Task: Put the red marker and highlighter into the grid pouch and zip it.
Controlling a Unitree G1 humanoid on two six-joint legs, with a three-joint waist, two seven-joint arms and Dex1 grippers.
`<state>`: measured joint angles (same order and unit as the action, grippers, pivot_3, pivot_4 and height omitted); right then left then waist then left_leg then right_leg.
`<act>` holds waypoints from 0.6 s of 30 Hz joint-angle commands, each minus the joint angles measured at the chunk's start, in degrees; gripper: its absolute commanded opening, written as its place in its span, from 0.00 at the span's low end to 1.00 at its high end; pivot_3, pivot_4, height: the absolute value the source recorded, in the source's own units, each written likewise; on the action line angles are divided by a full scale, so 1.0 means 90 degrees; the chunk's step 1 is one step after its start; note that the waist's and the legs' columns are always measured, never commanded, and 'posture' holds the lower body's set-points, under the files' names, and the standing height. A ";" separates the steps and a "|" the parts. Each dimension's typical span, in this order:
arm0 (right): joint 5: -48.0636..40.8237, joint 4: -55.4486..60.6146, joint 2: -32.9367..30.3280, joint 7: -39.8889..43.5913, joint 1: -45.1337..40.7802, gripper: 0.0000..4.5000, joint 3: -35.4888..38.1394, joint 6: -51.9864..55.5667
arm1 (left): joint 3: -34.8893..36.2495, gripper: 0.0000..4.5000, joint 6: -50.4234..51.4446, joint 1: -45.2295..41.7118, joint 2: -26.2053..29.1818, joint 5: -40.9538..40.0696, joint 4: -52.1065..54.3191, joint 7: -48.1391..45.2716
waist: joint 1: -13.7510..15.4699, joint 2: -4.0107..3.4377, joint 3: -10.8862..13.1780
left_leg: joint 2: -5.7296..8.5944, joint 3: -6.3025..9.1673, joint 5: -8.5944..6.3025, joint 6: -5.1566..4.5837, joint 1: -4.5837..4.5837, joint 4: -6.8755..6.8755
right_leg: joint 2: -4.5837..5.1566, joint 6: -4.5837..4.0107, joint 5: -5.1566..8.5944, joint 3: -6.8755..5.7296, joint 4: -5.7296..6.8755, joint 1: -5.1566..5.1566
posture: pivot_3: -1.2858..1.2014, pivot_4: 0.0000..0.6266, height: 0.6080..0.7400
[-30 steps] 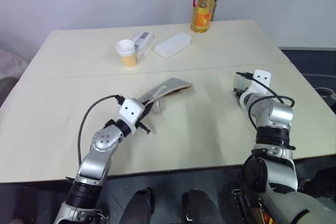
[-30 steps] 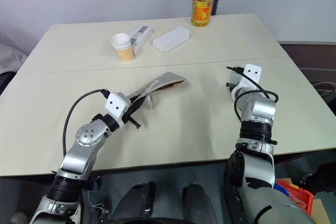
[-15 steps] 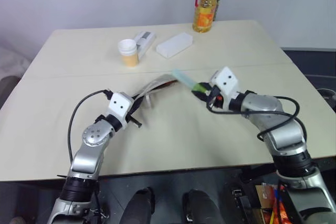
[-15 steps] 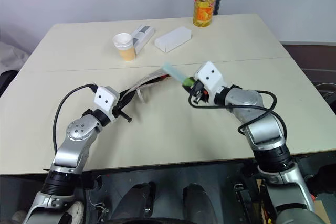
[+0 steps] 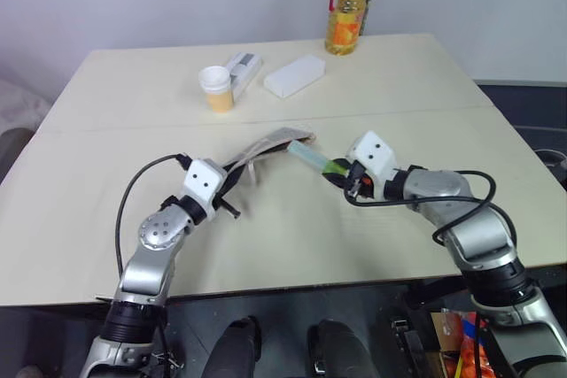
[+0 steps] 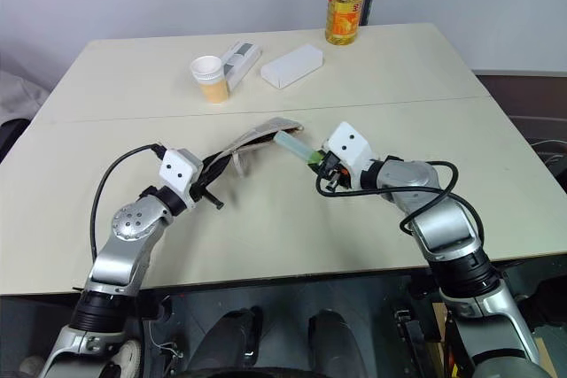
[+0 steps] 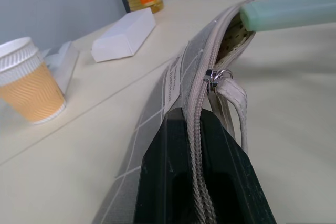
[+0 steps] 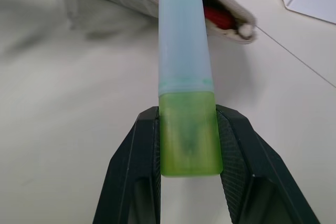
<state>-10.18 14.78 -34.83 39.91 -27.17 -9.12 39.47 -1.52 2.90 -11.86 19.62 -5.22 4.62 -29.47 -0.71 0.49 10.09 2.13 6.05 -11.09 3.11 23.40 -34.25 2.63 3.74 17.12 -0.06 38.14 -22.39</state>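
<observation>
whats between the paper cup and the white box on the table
A small grey-and-white device lies flat between the paper cup and the white box, beside the cup, seen in the right eye view.

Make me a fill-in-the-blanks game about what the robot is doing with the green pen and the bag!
1. The right gripper is shut on the ____.
2. The highlighter's pale cap points at the open mouth of the grid ____.
3. The left gripper pinches the grid pouch along its ____.
4. Behind the pouch stands a paper ____.

Missing words: highlighter; pouch; zipper; cup

Green highlighter (image 8: 186, 106) with pale cap; grey grid pouch (image 7: 173, 77) with white lines.
</observation>
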 commanded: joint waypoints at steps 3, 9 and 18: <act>0.0197 0.0161 -0.0197 0.0160 -0.0219 0.20 -0.0194 -0.0056 | -0.0118 0.00 -0.0392 0.0016 0.0144 0.0035 0.0232 -0.0239 | 0.0000 0.0000 0.0000 | 0.0000 0.0000 0.0000 0.0000 0.0000 0.0000 | 0.0000 0.0000 0.0000 0.0000 0.0000 0.0000 | 0.52 0.24 1.00; 0.0821 0.0371 -0.0777 0.0578 -0.0584 0.20 -0.0771 -0.0438 | -0.0285 0.00 -0.0834 0.0003 0.0502 -0.0021 0.0255 -0.0830 | -0.0003 -0.0001 0.0000 | 0.0000 -0.0001 0.0000 0.0000 0.0001 0.0000 | 0.0001 0.0000 0.0000 -0.0001 -0.0002 -0.0002 | 0.52 0.24 1.00; 0.2093 0.0601 -0.0976 0.1347 -0.1389 0.20 -0.1967 -0.1641 | -0.0454 0.00 -0.0734 -0.0324 0.0823 -0.0375 0.0298 -0.1804 | -0.0007 0.0000 0.0001 | -0.0001 0.0000 0.0000 0.0001 0.0002 0.0003 | 0.0001 -0.0001 0.0001 -0.0003 -0.0004 -0.0004 | 0.52 0.24 1.00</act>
<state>6.48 17.86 -44.10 51.31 -37.77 -26.07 27.04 -5.37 -3.55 -13.81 26.47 -6.90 4.72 -44.20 -0.77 0.50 10.10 2.12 6.05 -11.10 3.11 23.42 -34.23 2.64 3.74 17.13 -0.09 38.10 -22.43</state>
